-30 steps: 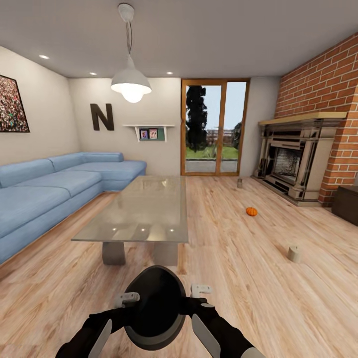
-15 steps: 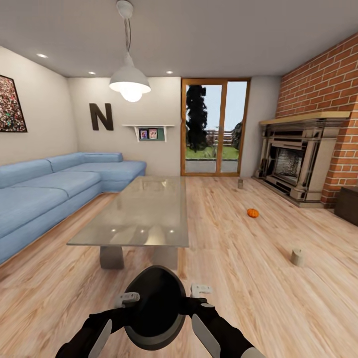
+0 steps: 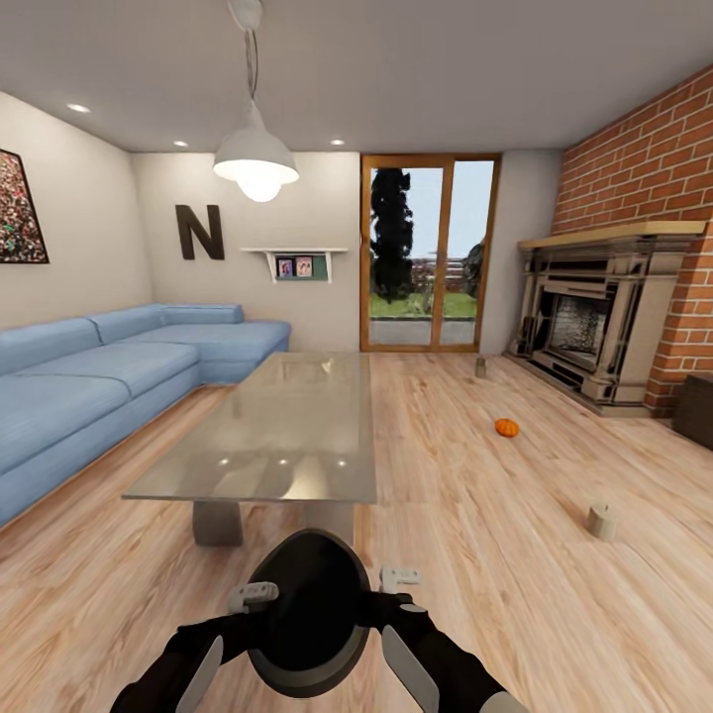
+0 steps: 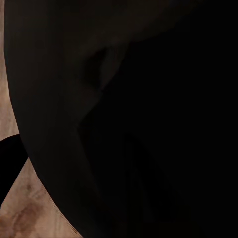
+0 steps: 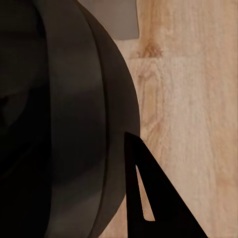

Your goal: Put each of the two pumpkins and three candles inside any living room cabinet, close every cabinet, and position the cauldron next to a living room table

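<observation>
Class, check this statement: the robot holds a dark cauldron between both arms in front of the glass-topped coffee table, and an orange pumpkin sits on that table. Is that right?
Not quite. The pumpkin is not on the table; it sits on the wood floor, to the table's right, toward the fireplace. The head view shows this. The rest stands: the dark cauldron is held between both arms, in front of the glass-topped coffee table.

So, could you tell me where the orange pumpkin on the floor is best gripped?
Probably across its round sides, coming from above: the pumpkin sits squat and alone on the bare wood floor, so a tool can close around its widest part.
</observation>
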`<state>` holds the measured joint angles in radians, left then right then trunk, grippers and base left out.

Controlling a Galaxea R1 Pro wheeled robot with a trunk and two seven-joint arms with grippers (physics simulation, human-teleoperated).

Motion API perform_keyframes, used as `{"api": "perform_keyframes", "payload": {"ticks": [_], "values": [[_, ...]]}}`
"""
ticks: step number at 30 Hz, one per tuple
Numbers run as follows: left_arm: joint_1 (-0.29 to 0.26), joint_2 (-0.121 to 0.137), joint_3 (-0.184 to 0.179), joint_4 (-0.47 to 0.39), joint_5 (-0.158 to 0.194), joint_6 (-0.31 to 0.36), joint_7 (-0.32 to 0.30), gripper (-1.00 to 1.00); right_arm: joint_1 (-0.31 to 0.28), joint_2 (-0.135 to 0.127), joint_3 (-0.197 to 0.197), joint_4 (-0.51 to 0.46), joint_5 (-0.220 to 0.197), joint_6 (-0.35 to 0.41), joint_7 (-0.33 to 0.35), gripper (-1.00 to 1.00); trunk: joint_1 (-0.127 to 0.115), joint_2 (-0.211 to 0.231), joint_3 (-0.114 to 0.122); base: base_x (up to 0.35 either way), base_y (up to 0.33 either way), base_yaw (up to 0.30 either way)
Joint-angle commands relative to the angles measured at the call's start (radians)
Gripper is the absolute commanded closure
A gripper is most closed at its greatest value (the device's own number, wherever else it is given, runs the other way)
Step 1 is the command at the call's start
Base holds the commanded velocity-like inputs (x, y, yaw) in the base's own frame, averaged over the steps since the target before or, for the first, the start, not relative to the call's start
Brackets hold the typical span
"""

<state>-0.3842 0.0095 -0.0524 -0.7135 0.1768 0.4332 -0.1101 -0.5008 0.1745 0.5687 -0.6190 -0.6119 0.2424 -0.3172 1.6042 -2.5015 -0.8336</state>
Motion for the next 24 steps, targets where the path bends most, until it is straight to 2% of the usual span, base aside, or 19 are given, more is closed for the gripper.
{"api": "perform_keyframes", "payload": {"ticks": [1, 24], "values": [[-0.001, 0.001, -0.001, -0.015, 0.013, 0.006, 0.004, 1.00, -0.001, 0.000, 0.002, -0.001, 0.000, 0.005, -0.010, 1.00, 0.000, -0.001, -0.001, 0.113, 0.000, 0.000], [-0.001, 0.001, -0.002, -0.014, 0.013, 0.006, 0.004, 1.00, -0.001, 0.000, 0.002, -0.001, 0.000, 0.005, -0.010, 1.00, 0.000, -0.001, -0.001, 0.119, 0.000, 0.000]]}}
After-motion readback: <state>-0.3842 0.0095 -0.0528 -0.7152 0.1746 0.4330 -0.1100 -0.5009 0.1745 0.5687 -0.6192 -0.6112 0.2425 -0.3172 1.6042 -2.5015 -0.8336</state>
